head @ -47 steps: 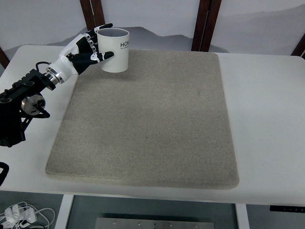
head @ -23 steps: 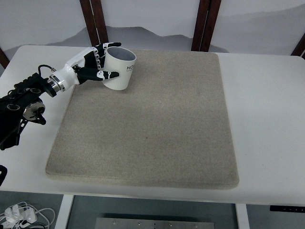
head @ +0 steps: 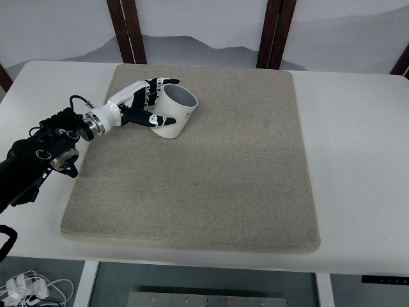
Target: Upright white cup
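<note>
A white cup (head: pixel 174 113) with dark lettering and a grey inside is held over the far left part of the beige mat (head: pixel 204 166), tilted so its mouth faces up and to the right. My left hand (head: pixel 152 102) is shut on it, fingers over the rim's far side and thumb along the near side. Whether the cup's base touches the mat is unclear. The left arm (head: pixel 45 144) reaches in from the left edge. The right arm is out of view.
The mat covers most of the white table (head: pixel 358 147). Dark wooden posts (head: pixel 268 32) stand behind the table's far edge. Cables lie on the floor at the bottom left.
The left hand has carried the cup down and to the right, from the mat's far left corner onto the mat, and the cup has tipped from upright to leaning right.
</note>
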